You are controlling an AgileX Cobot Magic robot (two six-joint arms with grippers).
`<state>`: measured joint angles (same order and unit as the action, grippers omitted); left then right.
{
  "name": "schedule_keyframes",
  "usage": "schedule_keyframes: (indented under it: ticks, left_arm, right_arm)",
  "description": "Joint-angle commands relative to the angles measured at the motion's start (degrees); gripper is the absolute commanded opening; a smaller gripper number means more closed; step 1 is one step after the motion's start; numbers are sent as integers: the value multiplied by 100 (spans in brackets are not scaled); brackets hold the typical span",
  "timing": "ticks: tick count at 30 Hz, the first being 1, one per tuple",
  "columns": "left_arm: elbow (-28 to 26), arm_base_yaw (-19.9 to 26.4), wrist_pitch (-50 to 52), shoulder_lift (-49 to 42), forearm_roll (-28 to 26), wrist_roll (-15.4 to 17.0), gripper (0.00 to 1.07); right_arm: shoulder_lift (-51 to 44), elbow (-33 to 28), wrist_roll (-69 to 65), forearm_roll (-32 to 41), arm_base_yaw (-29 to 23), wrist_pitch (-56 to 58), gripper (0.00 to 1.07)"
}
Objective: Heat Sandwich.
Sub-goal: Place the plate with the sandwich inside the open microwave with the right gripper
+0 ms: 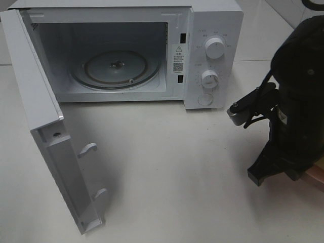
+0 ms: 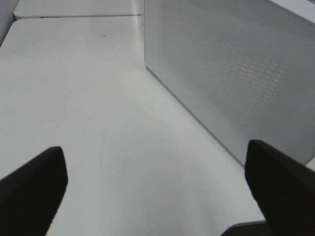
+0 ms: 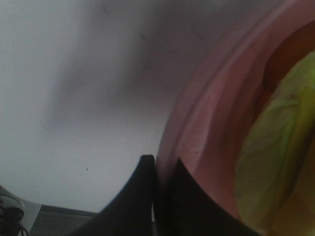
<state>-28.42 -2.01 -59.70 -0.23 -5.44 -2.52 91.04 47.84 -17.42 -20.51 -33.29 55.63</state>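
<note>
The sandwich [image 3: 278, 157] lies on a round pink plate [image 3: 206, 128]; its pale yellow-green filling and a strip of orange crust show in the right wrist view. My right gripper [image 3: 158, 196] is shut on the plate's rim, one finger outside and one inside. In the exterior view the right arm hangs at the far right with its gripper [image 1: 259, 174] low over the table, and only a sliver of the plate [image 1: 317, 176] shows behind it. My left gripper [image 2: 155, 196] is open and empty beside the microwave's perforated wall [image 2: 236, 73].
The white microwave [image 1: 212, 55] stands at the back with its cavity open and the glass turntable [image 1: 115, 67] bare. Its door [image 1: 45, 131] swings far out toward the front left. White tabletop [image 1: 172, 167] stretches between door and right arm.
</note>
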Motion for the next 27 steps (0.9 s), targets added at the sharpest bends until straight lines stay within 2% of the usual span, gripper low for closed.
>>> schedule_keyframes:
  ticks: [1, 13, 15, 27]
  left_arm:
    - [17, -34, 46, -149, -46, 29, 92]
    - [17, -34, 46, -149, -46, 29, 92]
    - [17, -34, 46, -149, -46, 29, 92]
    - [17, -34, 46, -149, -46, 29, 92]
  right_arm:
    - [-384, -252, -23, -97, -252, 206, 0]
    - [-1049, -487, -6, -57, -1003, 493, 0]
    - [-1157, -493, 0, -86, -1272, 516, 0]
    - [-1249, -510, 269, -160, -2160, 625, 0]
